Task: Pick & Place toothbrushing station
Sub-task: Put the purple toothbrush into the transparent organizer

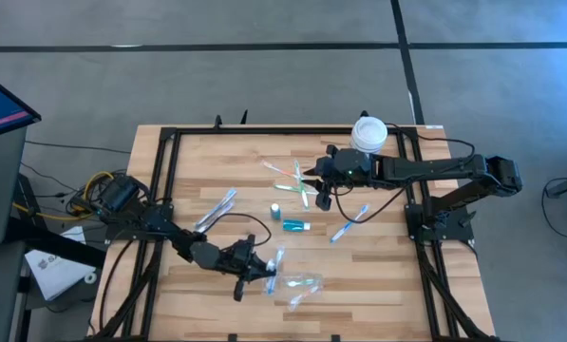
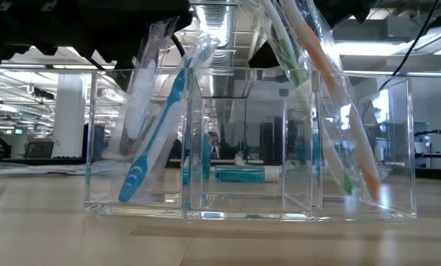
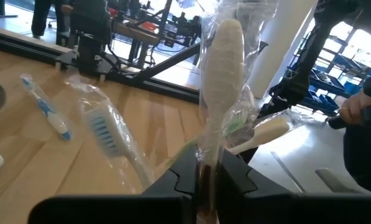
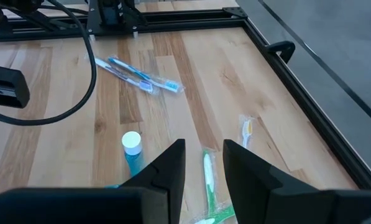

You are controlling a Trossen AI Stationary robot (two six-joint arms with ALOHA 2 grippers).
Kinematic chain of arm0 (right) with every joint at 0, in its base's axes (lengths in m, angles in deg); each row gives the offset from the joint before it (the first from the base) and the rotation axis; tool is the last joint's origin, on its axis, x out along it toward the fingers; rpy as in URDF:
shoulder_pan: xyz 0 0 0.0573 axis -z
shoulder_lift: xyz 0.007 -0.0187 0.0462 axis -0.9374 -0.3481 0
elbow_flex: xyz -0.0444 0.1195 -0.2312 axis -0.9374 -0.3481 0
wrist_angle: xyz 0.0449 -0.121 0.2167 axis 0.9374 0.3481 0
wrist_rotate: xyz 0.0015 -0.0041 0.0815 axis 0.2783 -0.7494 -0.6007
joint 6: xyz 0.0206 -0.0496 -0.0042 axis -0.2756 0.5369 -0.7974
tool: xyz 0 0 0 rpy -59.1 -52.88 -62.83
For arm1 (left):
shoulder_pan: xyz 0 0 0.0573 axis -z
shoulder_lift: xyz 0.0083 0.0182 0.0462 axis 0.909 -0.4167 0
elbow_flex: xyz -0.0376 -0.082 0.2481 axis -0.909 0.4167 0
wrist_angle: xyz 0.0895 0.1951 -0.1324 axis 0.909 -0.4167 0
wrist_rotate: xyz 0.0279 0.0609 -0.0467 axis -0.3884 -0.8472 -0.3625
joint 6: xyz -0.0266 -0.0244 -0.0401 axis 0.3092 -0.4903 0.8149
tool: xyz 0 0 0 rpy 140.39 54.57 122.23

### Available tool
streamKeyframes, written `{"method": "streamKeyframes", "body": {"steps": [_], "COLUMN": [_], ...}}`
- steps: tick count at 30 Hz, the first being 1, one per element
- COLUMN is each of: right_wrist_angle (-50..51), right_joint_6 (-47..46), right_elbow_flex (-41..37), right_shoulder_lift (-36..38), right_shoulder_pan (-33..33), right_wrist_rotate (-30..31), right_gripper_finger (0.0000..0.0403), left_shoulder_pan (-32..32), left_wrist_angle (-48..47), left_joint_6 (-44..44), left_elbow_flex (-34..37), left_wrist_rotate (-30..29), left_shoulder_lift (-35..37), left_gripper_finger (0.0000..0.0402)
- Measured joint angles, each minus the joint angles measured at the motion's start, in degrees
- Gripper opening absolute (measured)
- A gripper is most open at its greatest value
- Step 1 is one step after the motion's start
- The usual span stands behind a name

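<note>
Left pincer [image 1: 264,271] is clenched on a wrapped brush [image 3: 221,68] right beside the tray [image 1: 305,285] near the desk's front edge — lower it upright into a compartment, then release. Right pincer [image 1: 323,197] hangs released over a green brush [image 4: 207,171] at mid-desk.

My table [image 1: 378,275] is a pale wooden butcher-block top framed by black rails. Lying straight on it I see a pair of wrapped blue toothbrushes [image 1: 217,211] toward my left side, a short teal tube [image 1: 295,225] near the middle with a small capped tube [image 1: 275,210] standing just beside it, green toothbrushes [image 1: 297,180] behind those, and another blue toothbrush [image 1: 349,223] on my right. A clear tray [image 2: 250,199] sits near the front edge, and a white tub [image 1: 368,133] at the back.
</note>
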Motion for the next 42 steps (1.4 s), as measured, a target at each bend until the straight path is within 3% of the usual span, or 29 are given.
{"method": "streamKeyframes", "body": {"steps": [22, 36, 42], "right_wrist_angle": [-0.06, 0.02, 0.02], "right_joint_6": [0.00, 0.00, 0.00], "right_elbow_flex": [0.00, 0.00, 0.00], "right_shoulder_lift": [0.00, 0.00, 0.00], "right_shoulder_pan": [0.00, 0.00, 0.00], "right_wrist_rotate": [0.00, -0.01, 0.00], "right_gripper_finger": [0.0098, 0.0098, 0.0098], "left_shoulder_pan": [0.17, 0.17, 0.17], "left_wrist_angle": [-0.91, -1.19, -2.28], "left_joint_6": [3.74, 4.18, 4.20], "left_elbow_flex": [-0.13, -0.13, -0.11], "left_wrist_rotate": [-3.63, -3.32, -3.05], "left_shoulder_lift": [-3.58, -3.32, -3.28], "left_gripper_finger": [0.0017, 0.0044, 0.0081]}}
